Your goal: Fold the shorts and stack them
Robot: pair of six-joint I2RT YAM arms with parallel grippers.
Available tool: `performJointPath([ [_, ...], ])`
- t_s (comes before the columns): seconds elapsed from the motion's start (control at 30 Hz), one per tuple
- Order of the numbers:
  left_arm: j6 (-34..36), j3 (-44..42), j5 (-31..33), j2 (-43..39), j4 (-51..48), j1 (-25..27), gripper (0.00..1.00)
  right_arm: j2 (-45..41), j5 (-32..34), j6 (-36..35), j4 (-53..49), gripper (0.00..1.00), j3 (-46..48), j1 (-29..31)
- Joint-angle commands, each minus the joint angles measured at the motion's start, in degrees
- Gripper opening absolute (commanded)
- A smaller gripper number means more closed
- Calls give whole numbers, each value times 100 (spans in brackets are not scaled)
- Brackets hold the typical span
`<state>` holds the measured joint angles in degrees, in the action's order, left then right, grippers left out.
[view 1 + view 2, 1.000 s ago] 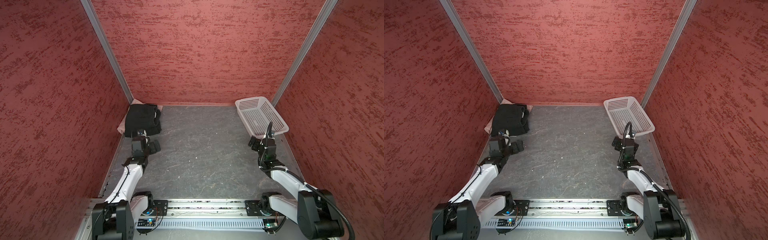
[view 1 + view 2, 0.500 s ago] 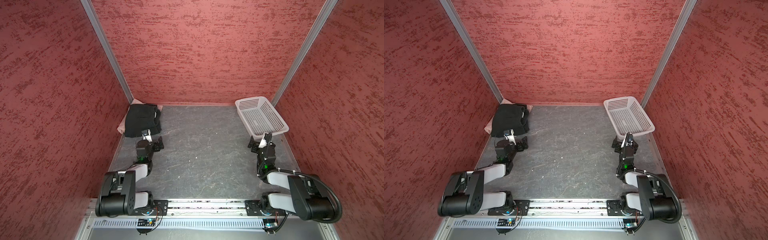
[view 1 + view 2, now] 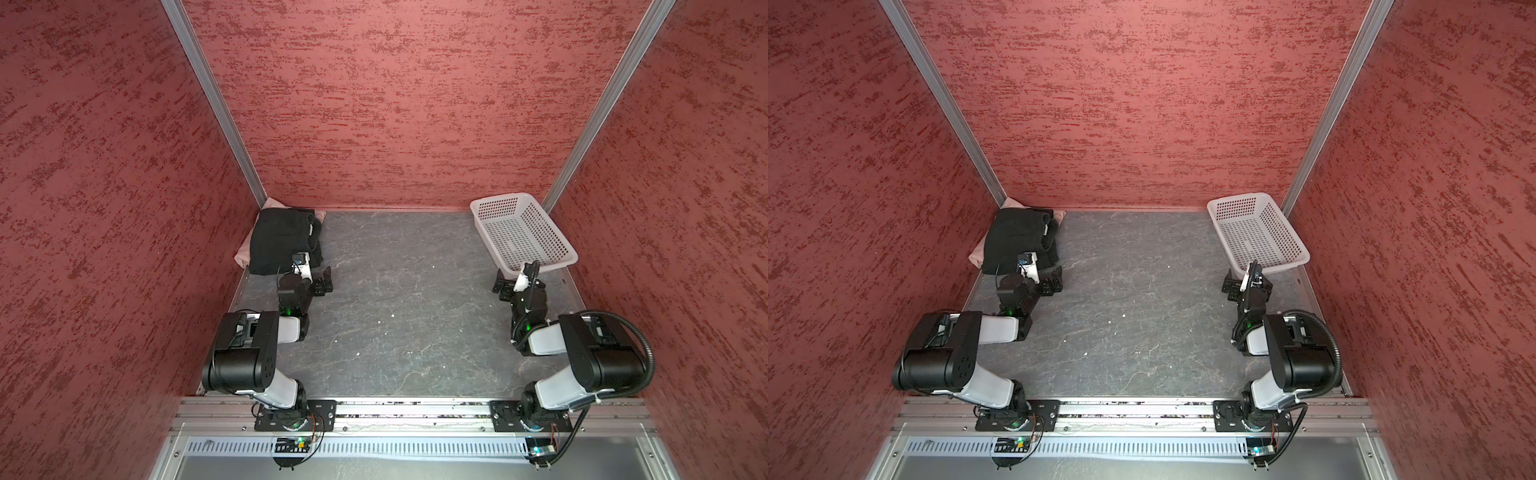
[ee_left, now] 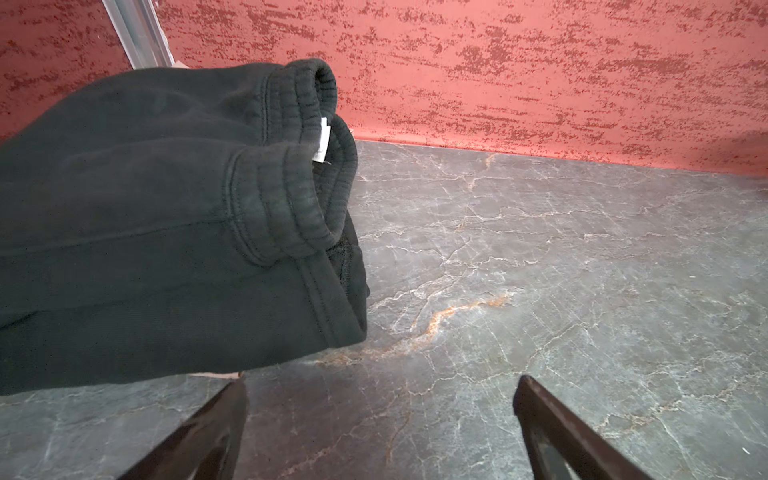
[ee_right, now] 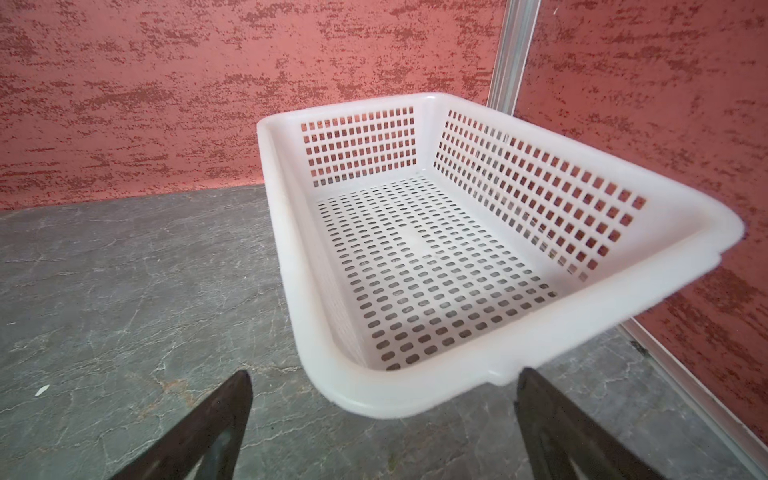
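Black shorts (image 3: 278, 241) folded atop pink shorts (image 3: 242, 258), far-left corner. Left gripper (image 4: 380, 382) beside stack, jaws wide, nothing held. Right gripper (image 5: 382, 374) likewise, facing white perforated basket (image 5: 415, 399).

Left tool (image 4: 380, 382), right tool (image 5: 384, 374) seemingly wide-spread

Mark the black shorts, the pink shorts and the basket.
black shorts (image 4: 124, 270): left wrist view, on the folded top layer.
pink shorts (image 3: 242, 255): in a top view, on the corner peeking out beside the black pair.
basket (image 3: 500, 199): in a top view, on its far rim.
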<state>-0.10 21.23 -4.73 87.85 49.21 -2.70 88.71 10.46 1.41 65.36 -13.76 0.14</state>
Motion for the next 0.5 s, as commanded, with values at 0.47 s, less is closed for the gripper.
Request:
performJointPath([
  [0.47, 107, 83, -55, -5, 141, 33, 99, -20, -119, -101, 295, 99, -118, -36],
])
